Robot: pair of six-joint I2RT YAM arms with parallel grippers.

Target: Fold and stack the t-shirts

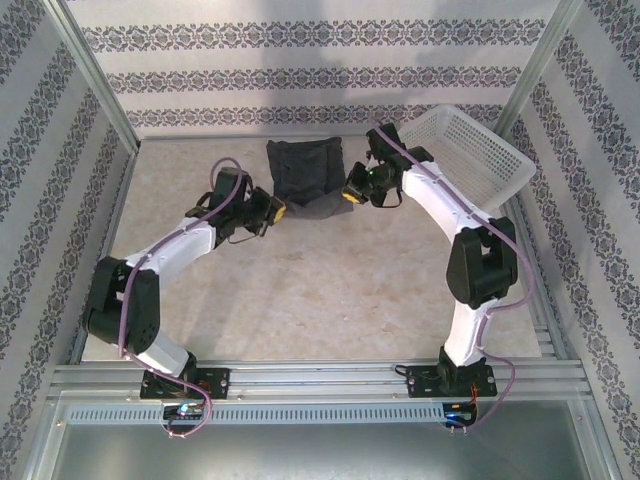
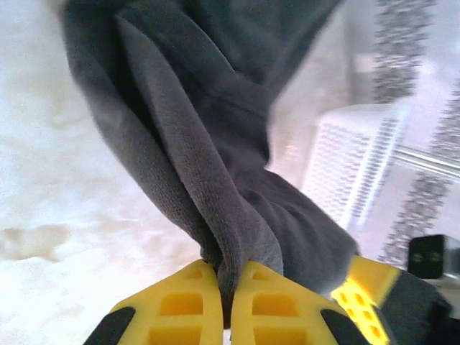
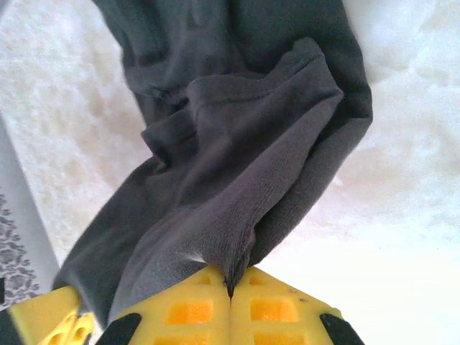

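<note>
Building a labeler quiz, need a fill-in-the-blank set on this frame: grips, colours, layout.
1. The left gripper is ____ on the t-shirt.
2. The fingers of the right gripper, pinching the same cloth, are coloured ____.
3. In the top view, the white mesh basket sits at the far ____ corner of the table.

Missing words: shut; yellow; right.

Grey damask-banded wallpaper [image 1: 300, 60] is covering the walls at top and both sides. Mottled beige tabletop [image 1: 320, 290] is filling the centre — light falling evenly. Aluminium posts [image 1: 95, 75] are rising at upper left and right; a slotted rail [image 1: 320, 380] is running along the bottom.
</note>
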